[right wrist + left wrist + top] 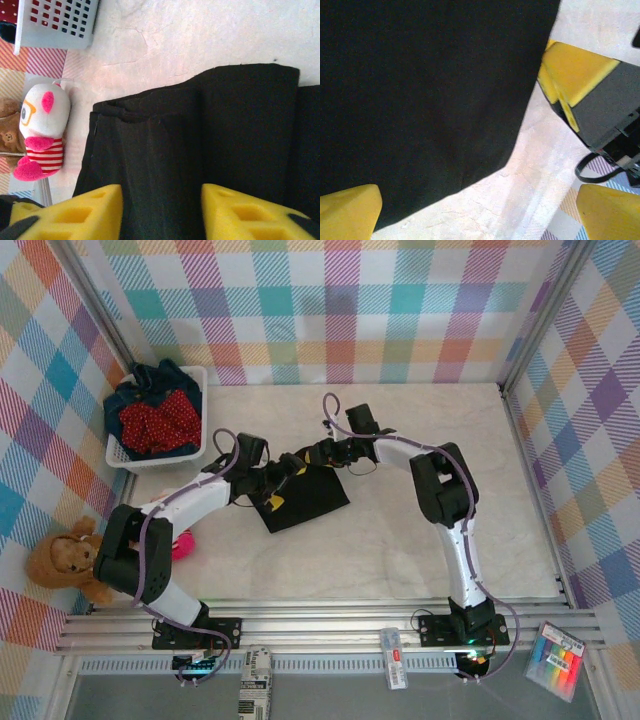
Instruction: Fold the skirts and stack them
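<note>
A plain black skirt (308, 500) lies folded flat on the pale table, its layered edges visible in the right wrist view (210, 135). My left gripper (283, 475) hovers at its far left corner, open wide; in the left wrist view (480, 215) bare table lies between the yellow fingertips (350, 212) and the black cloth (420, 100) spreads above. My right gripper (314, 454) is at the skirt's far edge. Its jaws stand apart over the cloth (161, 212), a soft lengthwise crease running between them. A red dotted skirt (158, 420) and a dark blue denim one (150, 382) lie in the basket.
The white mesh basket (196, 380) sits at the back left by the wall. A pink and white plush (42, 132) lies left of the skirt, a brown bear (65, 560) beyond the table's left edge. The right gripper's yellow pad (575, 75) is close to my left one.
</note>
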Motion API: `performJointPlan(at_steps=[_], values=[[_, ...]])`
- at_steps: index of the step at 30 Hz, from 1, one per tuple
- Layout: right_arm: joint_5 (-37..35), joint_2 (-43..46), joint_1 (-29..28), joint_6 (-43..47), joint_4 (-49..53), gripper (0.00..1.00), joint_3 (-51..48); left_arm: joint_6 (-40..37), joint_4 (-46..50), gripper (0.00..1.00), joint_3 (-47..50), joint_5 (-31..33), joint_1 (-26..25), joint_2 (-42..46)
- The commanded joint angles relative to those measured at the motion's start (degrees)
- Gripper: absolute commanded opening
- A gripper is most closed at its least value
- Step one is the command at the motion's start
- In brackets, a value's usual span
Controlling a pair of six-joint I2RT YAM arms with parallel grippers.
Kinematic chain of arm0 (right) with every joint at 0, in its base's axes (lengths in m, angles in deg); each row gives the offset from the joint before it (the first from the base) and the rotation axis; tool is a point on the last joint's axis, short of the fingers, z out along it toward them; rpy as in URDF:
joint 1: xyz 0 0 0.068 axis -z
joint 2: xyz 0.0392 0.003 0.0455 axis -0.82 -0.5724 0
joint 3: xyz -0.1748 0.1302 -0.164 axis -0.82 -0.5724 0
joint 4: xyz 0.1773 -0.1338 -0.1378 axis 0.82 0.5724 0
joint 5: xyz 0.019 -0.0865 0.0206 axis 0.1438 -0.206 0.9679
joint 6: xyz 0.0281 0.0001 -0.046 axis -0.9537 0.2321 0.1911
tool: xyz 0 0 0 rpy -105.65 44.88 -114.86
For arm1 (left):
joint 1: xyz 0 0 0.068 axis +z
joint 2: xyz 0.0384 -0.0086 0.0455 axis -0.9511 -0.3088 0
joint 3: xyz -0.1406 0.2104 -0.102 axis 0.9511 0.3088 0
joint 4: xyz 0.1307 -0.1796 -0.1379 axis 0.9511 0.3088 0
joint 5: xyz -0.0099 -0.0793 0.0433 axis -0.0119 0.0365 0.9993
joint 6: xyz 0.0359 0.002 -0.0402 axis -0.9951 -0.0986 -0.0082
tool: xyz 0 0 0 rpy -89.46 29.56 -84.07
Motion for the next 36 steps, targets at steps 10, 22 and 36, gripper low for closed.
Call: performJointPlan(at_steps=[10, 22, 36], values=[[-7.8, 2.2, 2.6, -17.1, -11.4, 0.00, -6.9, -4.9, 3.0, 1.00, 9.3, 5.1, 2.4, -1.9], [-11.2, 9.3, 2.2, -10.8, -7.0, 0.35, -11.9, -15.0, 6.5, 1.00, -1.1, -2.8, 4.4, -3.2], [-8.3, 20.8, -6.0, -8.1, -13.5, 0.99, -25.2, -14.2, 7.6, 1.00, -19.5, 0.3, 8.5, -12.3]])
